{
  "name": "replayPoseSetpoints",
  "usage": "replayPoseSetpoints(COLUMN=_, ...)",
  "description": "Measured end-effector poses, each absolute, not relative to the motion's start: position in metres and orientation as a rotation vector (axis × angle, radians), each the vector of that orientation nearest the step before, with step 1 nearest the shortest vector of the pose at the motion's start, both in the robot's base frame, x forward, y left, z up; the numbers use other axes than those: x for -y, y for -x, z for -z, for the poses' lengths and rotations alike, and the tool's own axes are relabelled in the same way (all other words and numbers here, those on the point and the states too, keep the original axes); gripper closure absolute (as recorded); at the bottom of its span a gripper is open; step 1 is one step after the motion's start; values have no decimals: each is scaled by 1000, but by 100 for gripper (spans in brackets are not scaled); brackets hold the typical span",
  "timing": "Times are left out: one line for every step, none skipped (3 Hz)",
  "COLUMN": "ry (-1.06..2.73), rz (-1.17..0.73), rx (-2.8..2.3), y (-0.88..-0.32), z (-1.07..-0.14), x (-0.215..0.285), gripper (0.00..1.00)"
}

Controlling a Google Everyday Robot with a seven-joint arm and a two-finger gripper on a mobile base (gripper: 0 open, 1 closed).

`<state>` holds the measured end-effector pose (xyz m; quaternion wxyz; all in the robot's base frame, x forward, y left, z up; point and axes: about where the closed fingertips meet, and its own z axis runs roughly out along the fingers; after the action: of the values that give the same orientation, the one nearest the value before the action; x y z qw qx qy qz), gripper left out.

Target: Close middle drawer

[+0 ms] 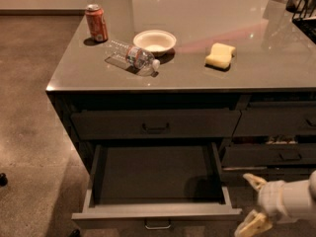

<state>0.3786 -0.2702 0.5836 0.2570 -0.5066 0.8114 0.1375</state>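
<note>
The middle drawer (pixel 155 174) is pulled far out below the counter, its long dark tray empty. Its low flat front (pixel 157 214) runs along the bottom of the view, with a small bar handle (pixel 158 225) at its centre. My gripper (pixel 253 202) is at the lower right, just right of the drawer's front right corner and apart from it. Its two pale fingers (pixel 254 180) are spread apart with nothing between them.
A closed top drawer (pixel 155 124) sits above the open one. Narrower dark drawers (pixel 276 139) stand to the right. On the grey counter (pixel 197 73) are a red can (pixel 96 22), a lying plastic bottle (pixel 132 57), a white bowl (pixel 154 41) and a yellow sponge (pixel 220 55).
</note>
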Motion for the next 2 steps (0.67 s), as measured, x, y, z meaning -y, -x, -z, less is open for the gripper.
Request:
replayPoseSetpoints(ry=1641, rz=-333, rx=-2008, y=-355, z=-546, x=234, gripper=0)
replayPoseSetpoints(ry=1697, rz=-318, rx=-1957, y=-355, z=-545, x=230, gripper=0)
